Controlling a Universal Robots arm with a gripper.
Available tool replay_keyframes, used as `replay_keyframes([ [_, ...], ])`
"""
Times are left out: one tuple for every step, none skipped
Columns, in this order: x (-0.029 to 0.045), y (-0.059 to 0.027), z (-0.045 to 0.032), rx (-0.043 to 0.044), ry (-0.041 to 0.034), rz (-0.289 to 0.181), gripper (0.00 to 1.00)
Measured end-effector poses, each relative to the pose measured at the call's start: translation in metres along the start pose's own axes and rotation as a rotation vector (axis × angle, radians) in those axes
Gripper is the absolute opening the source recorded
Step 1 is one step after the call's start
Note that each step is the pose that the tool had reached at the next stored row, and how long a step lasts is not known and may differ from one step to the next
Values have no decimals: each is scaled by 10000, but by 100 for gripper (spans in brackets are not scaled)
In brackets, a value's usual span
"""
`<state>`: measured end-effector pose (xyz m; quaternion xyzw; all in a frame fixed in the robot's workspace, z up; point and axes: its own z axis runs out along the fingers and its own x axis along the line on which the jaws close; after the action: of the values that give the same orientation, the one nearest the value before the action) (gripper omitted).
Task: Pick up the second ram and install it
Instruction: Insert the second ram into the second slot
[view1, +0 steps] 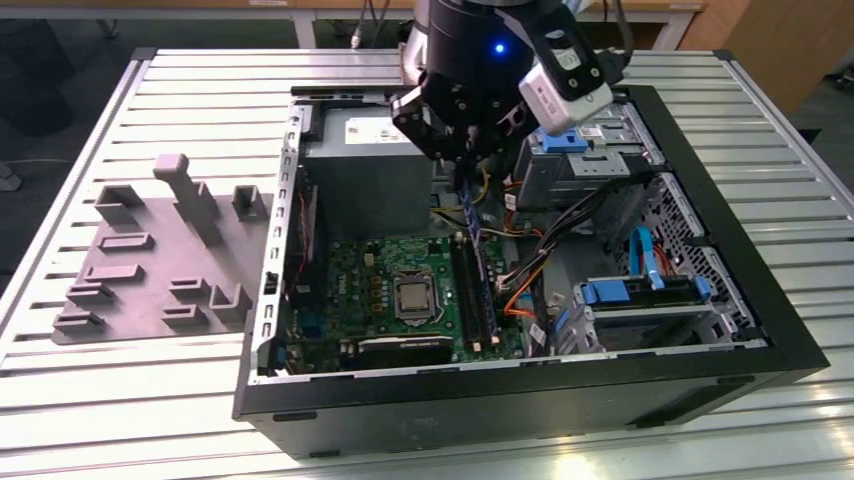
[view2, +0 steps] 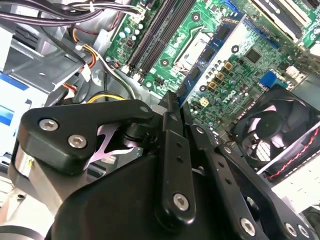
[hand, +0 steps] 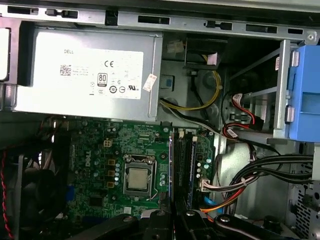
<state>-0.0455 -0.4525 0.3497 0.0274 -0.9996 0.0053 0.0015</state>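
My gripper hangs over the open computer case, shut on the second ram. The thin blue-green stick points down from the fingers, above the green motherboard and clear of it. In the second wrist view the ram runs out from the gripper across the board. The first wrist view shows the ram edge-on, just beside the long black slots, with the gripper below it. The slots lie right of the processor socket in the exterior view.
A grey power supply fills the case's far left corner. Bundled cables and blue drive brackets crowd the exterior view's right. A black fan sits beside the board. A grey holder tray lies on the slatted table outside the case.
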Motion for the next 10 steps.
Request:
replay_keyframes([
  [-3,1,5,0,1,84,14],
  [-5,2,9,1,2,193,14],
  [-9,4,15,3,3,283,14],
  [-16,5,23,4,3,350,14],
  [-23,5,34,4,3,368,14],
  [-35,5,51,5,4,368,14],
  [-46,5,68,6,5,369,14],
  [-54,4,87,3,4,369,14],
  [-60,4,104,4,4,369,14],
  [-67,4,124,4,4,369,14],
])
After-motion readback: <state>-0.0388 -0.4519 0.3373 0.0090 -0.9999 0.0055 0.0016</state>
